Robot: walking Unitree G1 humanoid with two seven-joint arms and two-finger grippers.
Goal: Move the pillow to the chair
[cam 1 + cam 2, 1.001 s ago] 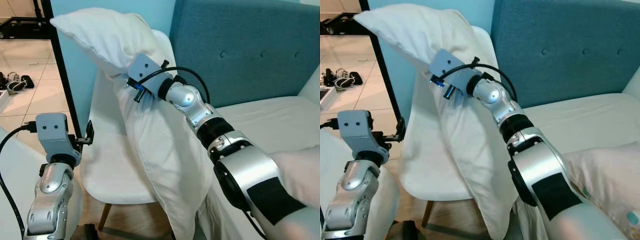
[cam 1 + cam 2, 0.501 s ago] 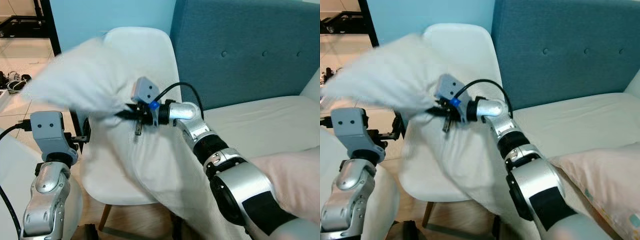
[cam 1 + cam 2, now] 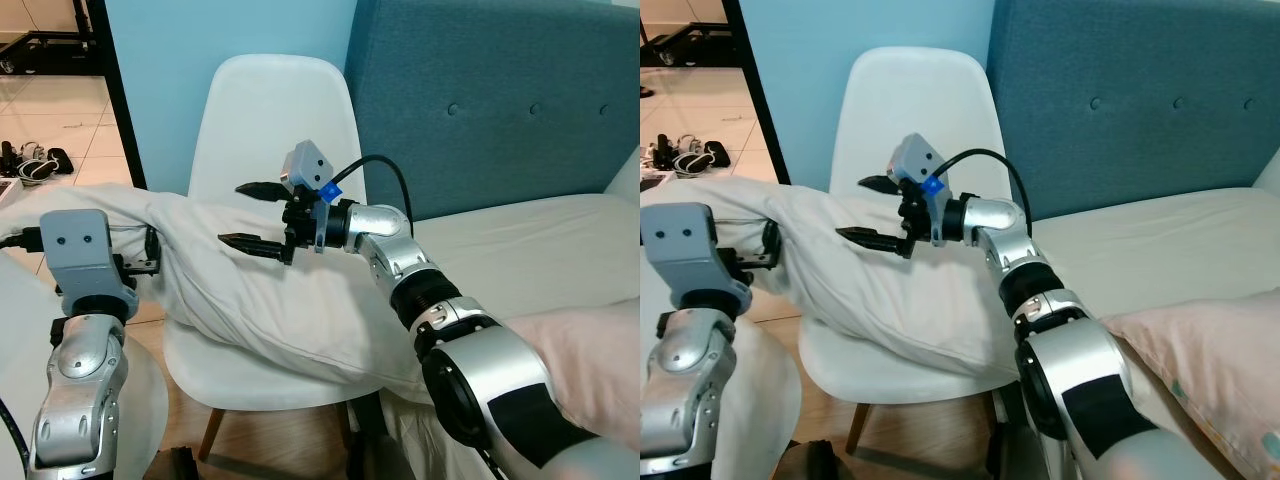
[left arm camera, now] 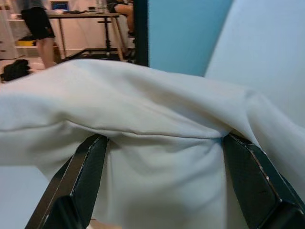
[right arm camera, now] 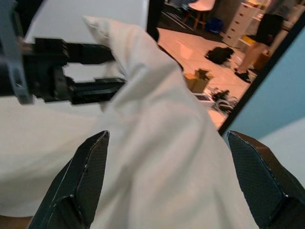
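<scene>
Beside the blue bed headboard (image 3: 500, 100), the white chair (image 3: 270, 110) is now carrying the pillow (image 3: 270, 300), which is lying across its seat and sagging over the left edge. The placing step looks nearly done. The right gripper (image 3: 250, 215) is hovering just above the pillow, fingers spread wide and holding nothing. The left gripper (image 3: 150, 262) is pressing against the overhanging end with its fingers spread wide around the fabric. Next, I'd guess, it needs to pull clear.

No readable text, labels, brands or numbers anywhere here, nothing legible on any surface in view
</scene>
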